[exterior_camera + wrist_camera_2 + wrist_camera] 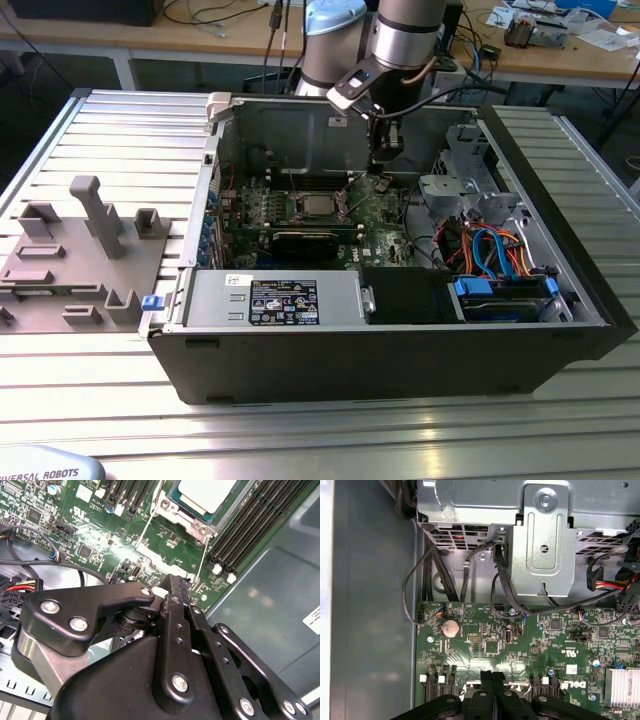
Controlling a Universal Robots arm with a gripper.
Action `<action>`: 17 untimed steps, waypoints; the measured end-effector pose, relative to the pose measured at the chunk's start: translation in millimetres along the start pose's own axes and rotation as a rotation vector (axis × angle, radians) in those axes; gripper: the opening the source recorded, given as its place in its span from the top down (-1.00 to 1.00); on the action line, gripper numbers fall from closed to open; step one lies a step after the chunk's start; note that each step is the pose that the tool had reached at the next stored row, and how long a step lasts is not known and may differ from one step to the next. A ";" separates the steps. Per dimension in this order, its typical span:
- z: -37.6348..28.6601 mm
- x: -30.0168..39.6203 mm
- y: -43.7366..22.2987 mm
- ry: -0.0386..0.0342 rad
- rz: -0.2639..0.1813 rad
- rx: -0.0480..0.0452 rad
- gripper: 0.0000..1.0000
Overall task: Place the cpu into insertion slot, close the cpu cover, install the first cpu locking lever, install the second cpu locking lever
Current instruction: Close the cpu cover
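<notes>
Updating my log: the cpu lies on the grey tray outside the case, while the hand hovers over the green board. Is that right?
Not quite. The cpu sits in the insertion slot on the green board, as the second wrist view shows. The hand does hover over that board.

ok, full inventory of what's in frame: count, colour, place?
computer case: one, black, open, on the slotted table
circuit board: one, green, inside the case
cpu cover: one, silvery frame, mid-board
cpu: one, silvery top, within that frame
locking levers: two, thin silvery, flanking the cover
coin cell: one, silvery, board edge
power supply: one, grey, inside the case
cables: several, blue and orange, exterior view's right
fixture block: one, grey, table, exterior view's left
arm: one, silver-grey, above the case
gripper: one, black, shut, beside the cpu
</notes>
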State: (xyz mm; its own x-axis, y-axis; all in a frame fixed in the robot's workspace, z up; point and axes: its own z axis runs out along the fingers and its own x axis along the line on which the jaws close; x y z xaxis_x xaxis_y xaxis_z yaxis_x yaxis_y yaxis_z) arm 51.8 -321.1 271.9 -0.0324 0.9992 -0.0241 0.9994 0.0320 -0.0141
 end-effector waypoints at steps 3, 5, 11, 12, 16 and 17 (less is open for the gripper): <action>0.0 0.1 1.5 0.0000 0.000 0.0000 0.79; 0.0 0.1 2.4 0.0000 0.000 0.0000 0.79; -0.1 0.2 5.4 0.0000 0.000 0.0000 0.79; -0.1 0.2 6.1 0.0000 0.000 0.0000 0.79; -0.1 0.3 8.4 0.0000 0.000 0.0000 0.79; -0.1 0.3 8.7 0.0000 0.000 0.0001 0.79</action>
State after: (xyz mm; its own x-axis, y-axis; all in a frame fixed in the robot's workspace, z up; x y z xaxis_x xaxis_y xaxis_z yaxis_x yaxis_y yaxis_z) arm 60.5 -320.4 271.9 -0.0324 0.9992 -0.0241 0.9994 0.0321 -0.0141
